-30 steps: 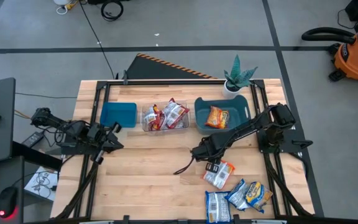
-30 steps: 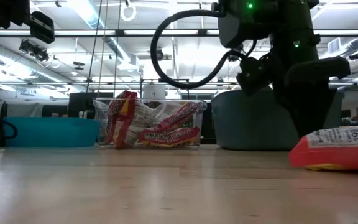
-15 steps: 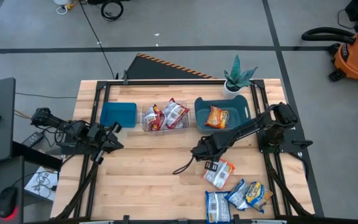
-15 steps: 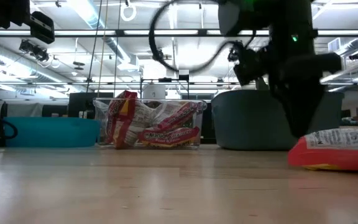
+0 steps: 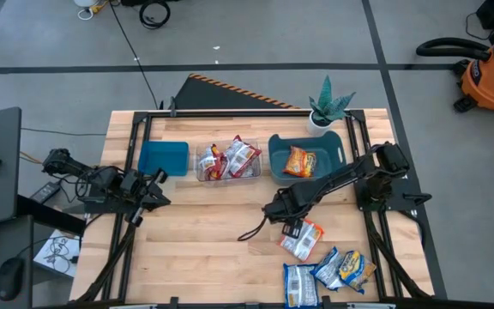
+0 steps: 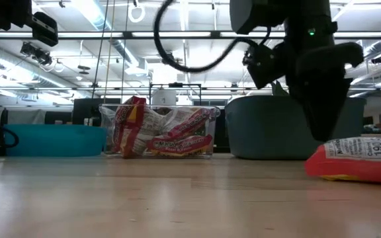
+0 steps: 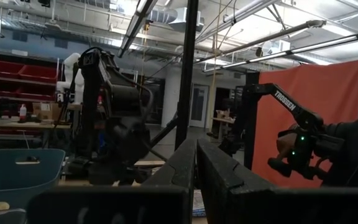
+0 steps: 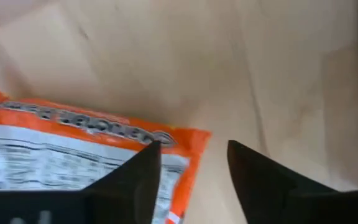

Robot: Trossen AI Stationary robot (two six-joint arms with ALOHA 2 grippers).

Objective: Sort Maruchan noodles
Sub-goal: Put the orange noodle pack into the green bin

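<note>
An orange Maruchan noodles packet (image 5: 302, 239) (image 8: 73, 155) lies flat on the wooden table, right of centre. My right gripper (image 5: 291, 227) (image 8: 194, 155) points down just over its far-left corner and is open. One finger stands over the packet's edge, the other over bare wood. I see no touch. Blue-and-yellow packets (image 5: 346, 269) (image 5: 300, 283) lie at the near right edge. Red packets fill the clear tub (image 5: 228, 161), and one orange packet (image 5: 299, 160) lies in the dark bin (image 5: 274, 146). My left gripper (image 5: 157, 184) waits shut at the left edge.
A blue bin (image 5: 163, 158) stands left of the clear tub along the far side. A potted plant (image 5: 328, 107) sits at the far right corner. The metal frame rails (image 5: 135, 154) run along both sides. Bare wood fills the middle and near left.
</note>
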